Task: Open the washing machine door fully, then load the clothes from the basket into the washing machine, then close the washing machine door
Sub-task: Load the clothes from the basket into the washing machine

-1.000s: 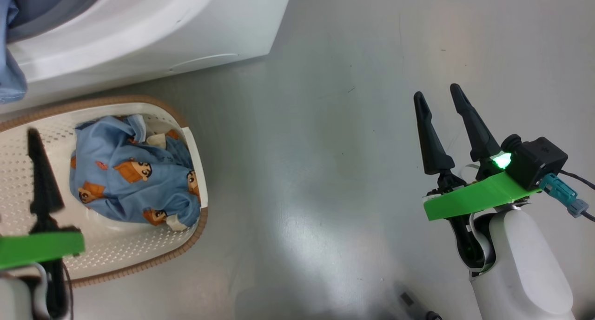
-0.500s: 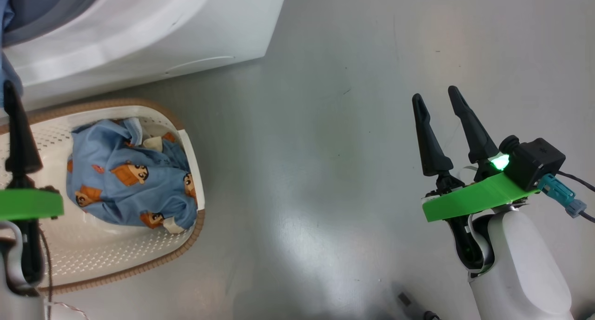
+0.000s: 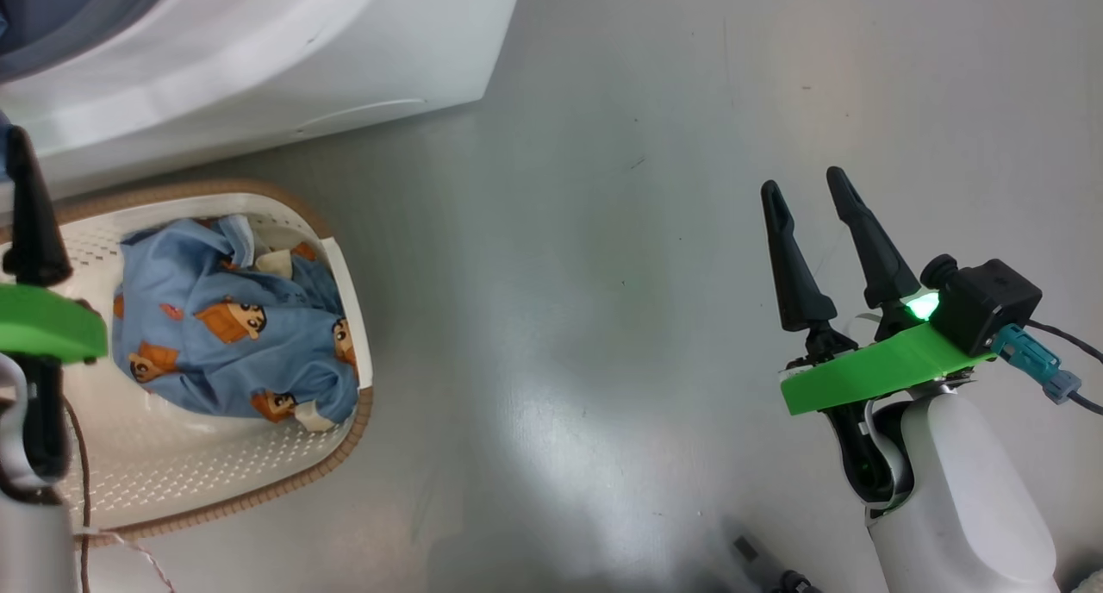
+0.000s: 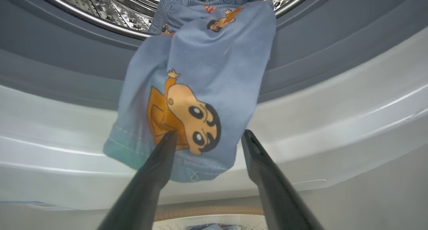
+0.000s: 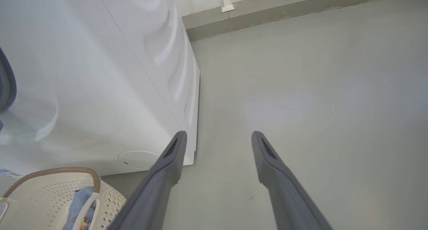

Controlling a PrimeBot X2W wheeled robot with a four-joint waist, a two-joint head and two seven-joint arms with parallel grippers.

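L gripper is seen w/ fingers spread wide, nothing clamped btwn them. Just beyond its tips a garment is draped: light blue cloth, one big cartoon figure printed on it (orange body, black hair, round eyes), stitched hem at the low edge. The cloth is hung out of the steel drum, over the grey gasket and down the white front of the washer. The hem is overlapped by the L finger's tip; contact can't be told. Below that gripper, the basket is set on the floor, just beside the washer's base: cream, perforated, brown woven-look rim. More clothes are bunched in the end nearer the R arm, same blue fabric w/ several small orange-and-black figures and pale cuffs. R gripper is held well apart from basket and washer, over bare floor, fingers parted, nothing held. Past its L finger the washer's corner and a round cap are seen.
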